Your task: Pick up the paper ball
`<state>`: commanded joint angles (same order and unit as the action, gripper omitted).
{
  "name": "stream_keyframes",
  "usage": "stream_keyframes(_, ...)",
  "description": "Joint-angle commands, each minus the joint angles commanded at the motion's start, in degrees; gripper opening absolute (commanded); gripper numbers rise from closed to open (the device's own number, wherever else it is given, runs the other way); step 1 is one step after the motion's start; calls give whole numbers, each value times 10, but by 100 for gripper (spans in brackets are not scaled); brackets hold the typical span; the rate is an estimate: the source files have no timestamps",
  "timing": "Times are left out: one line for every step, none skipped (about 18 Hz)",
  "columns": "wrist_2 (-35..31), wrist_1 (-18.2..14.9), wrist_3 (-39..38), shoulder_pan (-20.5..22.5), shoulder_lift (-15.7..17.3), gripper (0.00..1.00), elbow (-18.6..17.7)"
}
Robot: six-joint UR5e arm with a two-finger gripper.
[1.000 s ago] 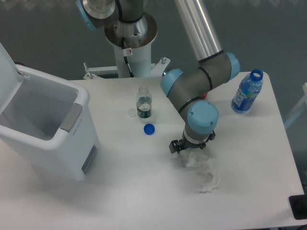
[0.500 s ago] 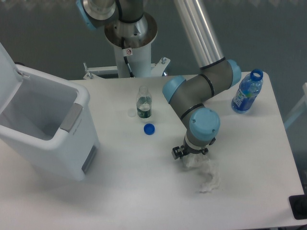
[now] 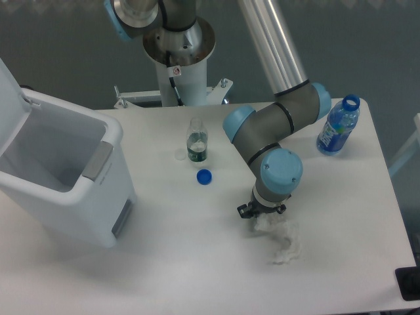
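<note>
The white tabletop (image 3: pixel 164 262) holds a big white bin (image 3: pixel 59 177) on its left side. The robot arm (image 3: pixel 275 125) bends down to the paper ball (image 3: pixel 282 239). The jaws sit right on top of the paper ball, but I cannot tell if they are open or closed. A blue bottle (image 3: pixel 338 126) stands behind the paper ball, a small clear bottle (image 3: pixel 196 140) is further left, and a blue cap (image 3: pixel 204 176) lies near it.

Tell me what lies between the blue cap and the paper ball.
In the camera view, only bare table separates the blue cap from the paper ball, until the gripper right at the ball's upper end.
</note>
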<state>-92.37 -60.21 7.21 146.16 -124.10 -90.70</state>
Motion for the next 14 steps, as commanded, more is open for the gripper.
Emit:
stream_keyframes(0,0,-1,0,2,0,0)
stream_keyframes(0,0,0,0,3,0,0)
stream_keyframes(1,0,2,0,6,0,-1)
stream_keyframes(1,-1,4,1,14,0,-1)
stream_keyframes(1,-3,6,1,23,0,-3)
stream_keyframes(1,-6,7,1,33,0,-4)
stream_keyframes(2,-6,8,0,44,0,-6)
stream_keyframes(4,-7,8,0,54,0,-8)
stream_keyframes(4,-11,8,-2,64,0,-8)
stream_keyframes(4,-12,9,-7,75,0,-8)
stream_keyframes(4,-11,13,-13,85,0,-7)
stream_keyframes(4,-11,29,-18,94,0,-4)
stream_keyframes(6,-11,50,-24,102,0,-3)
stream_keyframes(8,-11,74,-28,112,0,0)
